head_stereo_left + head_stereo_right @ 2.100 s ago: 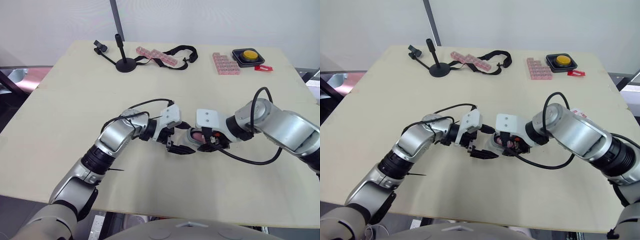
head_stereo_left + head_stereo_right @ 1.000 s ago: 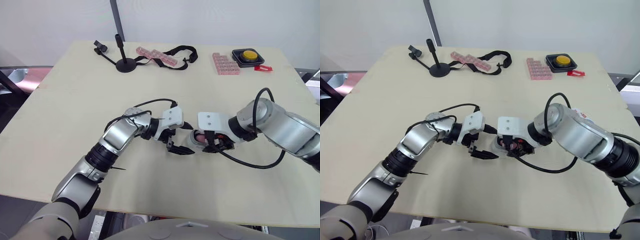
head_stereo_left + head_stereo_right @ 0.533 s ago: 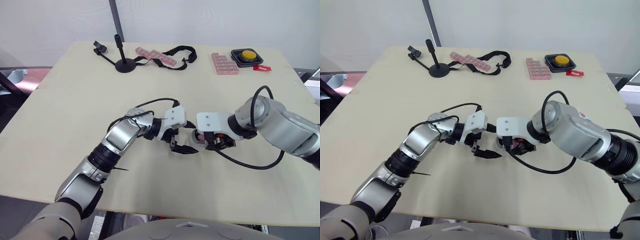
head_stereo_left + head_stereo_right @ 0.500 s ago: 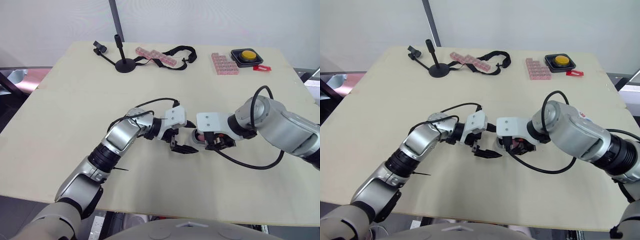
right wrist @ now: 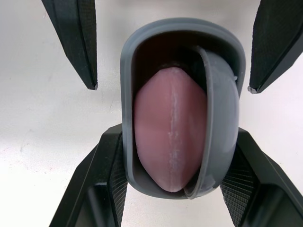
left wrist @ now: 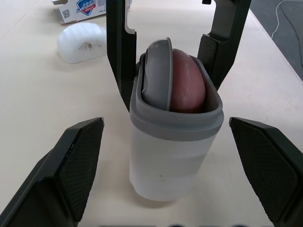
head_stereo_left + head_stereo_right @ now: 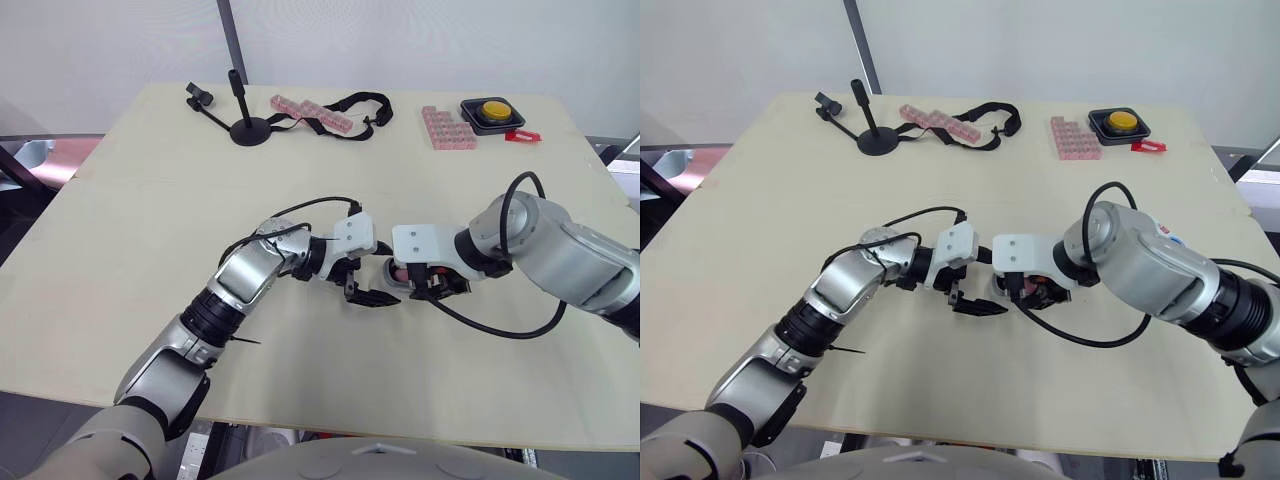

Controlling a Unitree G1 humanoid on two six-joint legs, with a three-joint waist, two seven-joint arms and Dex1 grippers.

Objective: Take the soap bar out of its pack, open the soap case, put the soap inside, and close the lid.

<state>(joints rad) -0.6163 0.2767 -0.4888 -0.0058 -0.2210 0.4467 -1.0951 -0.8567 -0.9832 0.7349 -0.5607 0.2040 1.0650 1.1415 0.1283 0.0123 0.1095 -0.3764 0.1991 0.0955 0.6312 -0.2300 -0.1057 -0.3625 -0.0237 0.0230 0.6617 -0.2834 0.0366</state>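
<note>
Soap (image 5: 168,125) is in the soap case (image 6: 173,142), pink bar sitting beside a tilted grey insert (image 6: 156,71); case has no lid on. Right hand (image 5: 179,137) is clamped on the case, one finger on each side wall. Left hand (image 7: 370,293) is spread wide, fingers (image 6: 71,175) either side of the case and clear of it. All this is mid-counter (image 7: 150,220), the hands facing each other. White domed lid (image 6: 81,41) lies on the counter past the case, with the blue-printed pack (image 6: 78,8) just beyond it.
</note>
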